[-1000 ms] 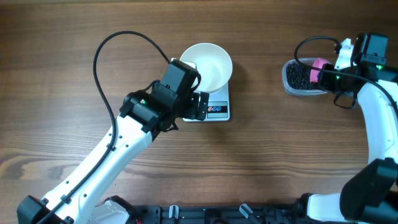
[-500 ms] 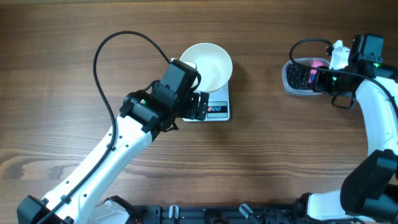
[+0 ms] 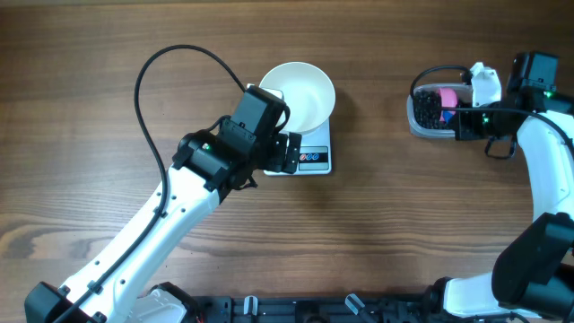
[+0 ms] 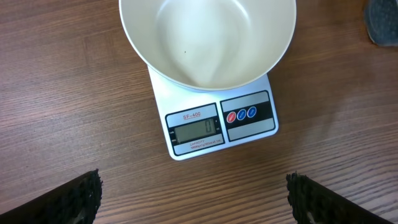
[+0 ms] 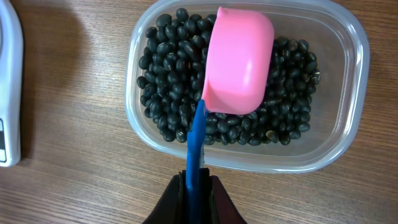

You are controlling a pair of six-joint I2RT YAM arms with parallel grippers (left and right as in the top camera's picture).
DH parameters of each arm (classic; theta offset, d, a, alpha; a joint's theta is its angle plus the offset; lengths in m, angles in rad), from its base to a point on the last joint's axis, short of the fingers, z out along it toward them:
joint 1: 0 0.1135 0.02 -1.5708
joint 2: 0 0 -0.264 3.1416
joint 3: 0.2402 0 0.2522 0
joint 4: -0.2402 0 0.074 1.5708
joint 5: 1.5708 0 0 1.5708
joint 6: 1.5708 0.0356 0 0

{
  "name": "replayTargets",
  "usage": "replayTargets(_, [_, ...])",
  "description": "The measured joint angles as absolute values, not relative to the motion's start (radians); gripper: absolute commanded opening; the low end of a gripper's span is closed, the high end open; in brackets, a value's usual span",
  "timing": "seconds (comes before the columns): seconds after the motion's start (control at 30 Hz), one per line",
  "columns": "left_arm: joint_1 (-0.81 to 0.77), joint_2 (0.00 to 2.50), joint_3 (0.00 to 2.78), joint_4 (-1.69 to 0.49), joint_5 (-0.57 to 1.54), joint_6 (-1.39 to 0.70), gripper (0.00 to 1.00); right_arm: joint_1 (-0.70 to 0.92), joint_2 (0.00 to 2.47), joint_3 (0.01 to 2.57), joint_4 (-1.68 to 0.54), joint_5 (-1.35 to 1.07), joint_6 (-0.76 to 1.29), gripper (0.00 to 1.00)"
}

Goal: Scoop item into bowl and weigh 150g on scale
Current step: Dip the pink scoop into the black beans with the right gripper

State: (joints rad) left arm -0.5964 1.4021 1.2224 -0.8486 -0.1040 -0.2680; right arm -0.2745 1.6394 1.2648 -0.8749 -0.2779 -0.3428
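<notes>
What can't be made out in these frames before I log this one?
- Hollow of the pink scoop, right wrist view: only its back shows, so any beans inside are hidden.
- Left part of the scale, overhead: covered by the left arm.
- The tub, left wrist view: blurred, cut off by the top right corner.

This looks like a robotics lab bench. A white left arm [image 3: 161, 215] and right arm [image 3: 549, 170] with loose black cables [image 3: 157, 72] rise from the near edge of a wood-grain table [image 3: 404, 224]. The table carries a kitchen scale [image 4: 217, 124] and a clear tub [image 5: 348, 143] of black beans [image 5: 168, 93].
</notes>
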Motion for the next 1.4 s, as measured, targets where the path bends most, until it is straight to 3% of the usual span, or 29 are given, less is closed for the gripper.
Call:
replayTargets(0.67, [-0.596,1.402,1.222,-0.849,-0.104,-0.268,1.0,-0.358,1.65,1.265,-0.918,-0.439,-0.361,0.04])
replayTargets(1.4, [-0.596,1.402,1.222,-0.849,-0.104,-0.268,1.0,-0.399,1.685,1.265,-0.924,-0.533,-0.201,0.04])
